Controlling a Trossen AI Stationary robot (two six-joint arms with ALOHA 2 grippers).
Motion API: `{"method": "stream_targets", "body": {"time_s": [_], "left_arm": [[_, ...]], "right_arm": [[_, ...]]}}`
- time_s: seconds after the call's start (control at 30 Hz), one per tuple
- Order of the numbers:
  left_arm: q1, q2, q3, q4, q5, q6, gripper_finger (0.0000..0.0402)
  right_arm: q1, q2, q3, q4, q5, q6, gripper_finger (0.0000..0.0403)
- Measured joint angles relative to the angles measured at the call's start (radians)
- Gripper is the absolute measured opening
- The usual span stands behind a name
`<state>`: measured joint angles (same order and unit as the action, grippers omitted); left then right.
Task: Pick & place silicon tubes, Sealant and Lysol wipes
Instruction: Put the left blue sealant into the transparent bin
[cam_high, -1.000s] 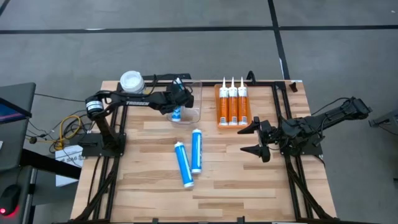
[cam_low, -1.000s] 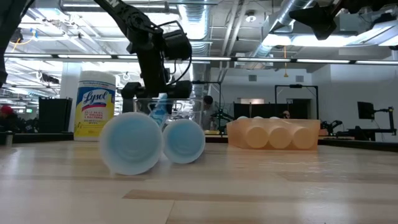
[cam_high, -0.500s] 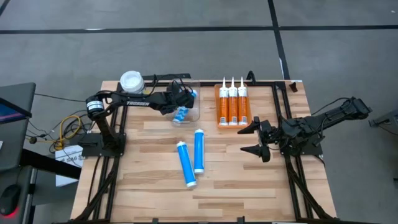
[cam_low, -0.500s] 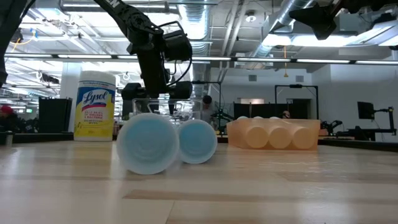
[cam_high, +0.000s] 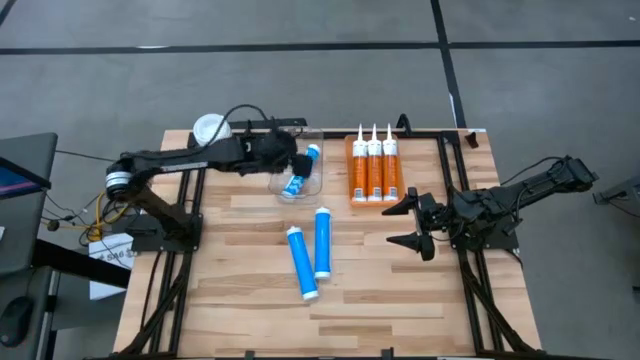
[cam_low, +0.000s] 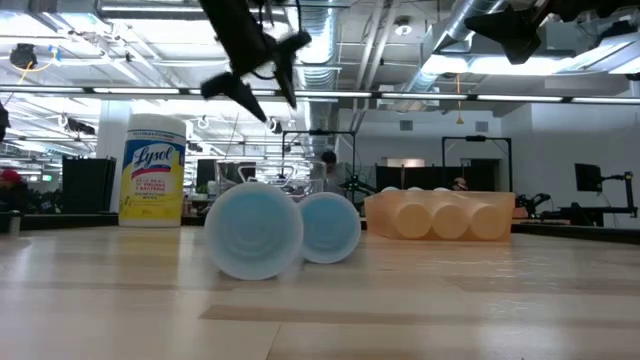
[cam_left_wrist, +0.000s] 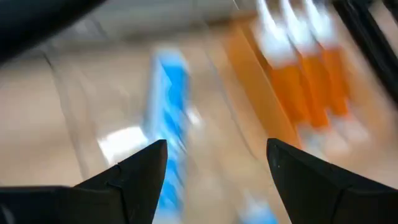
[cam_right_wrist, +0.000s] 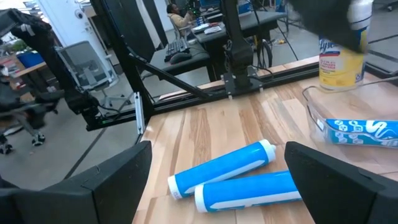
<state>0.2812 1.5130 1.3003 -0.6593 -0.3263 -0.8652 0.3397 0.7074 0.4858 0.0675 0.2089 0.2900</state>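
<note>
The left pincer (cam_high: 287, 160) hangs spread and empty above the clear tray (cam_high: 314, 187) near the desk's far edge, where one blue tube (cam_high: 298, 176) lies. Two more blue tubes (cam_high: 312, 250) wait mid-desk (likely next, needing a reach toward them). The Lysol wipes (cam_high: 209, 128) stand at the far-left corner. The right pincer (cam_high: 412, 221), spread, idles by the right edge.

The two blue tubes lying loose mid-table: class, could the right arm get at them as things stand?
Probably yes. The right gripper waits open beside the two blue tubes, with only bare table between them.
</note>
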Motion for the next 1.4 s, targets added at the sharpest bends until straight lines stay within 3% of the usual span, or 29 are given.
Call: {"method": "stream_targets", "body": {"time_s": [0.1,0.23,0.5,0.73,0.97,1.27,1.4], "left_arm": [[-0.080,-0.039,0.007,-0.133,0.102,-0.119,0.0268],[-0.213,-0.036,0.006,-0.266,0.075,-0.303,0.0268],[-0.390,0.085,0.006,-0.246,0.038,-0.497,0.0268],[-0.450,0.203,0.006,-0.242,0.048,-0.578,0.0268],[-0.470,0.286,0.005,-0.185,0.121,-0.668,0.0268],[-0.471,0.382,0.006,-0.118,0.172,-0.908,0.0268],[-0.474,0.465,0.007,-0.053,0.247,-0.975,0.0268]], "right_arm": [[0.000,0.000,0.000,0.000,0.000,0.000,0.0359],[0.000,0.000,0.000,-0.001,0.000,0.000,0.0359],[0.000,0.000,0.000,-0.003,-0.001,0.019,0.0359],[0.000,0.000,0.000,-0.003,-0.002,0.051,0.0359],[0.000,0.000,0.000,-0.005,-0.002,0.051,0.0359],[0.000,0.000,0.000,-0.014,-0.004,0.037,0.0359],[0.000,0.000,0.000,-0.014,-0.025,0.019,0.0359]]}}
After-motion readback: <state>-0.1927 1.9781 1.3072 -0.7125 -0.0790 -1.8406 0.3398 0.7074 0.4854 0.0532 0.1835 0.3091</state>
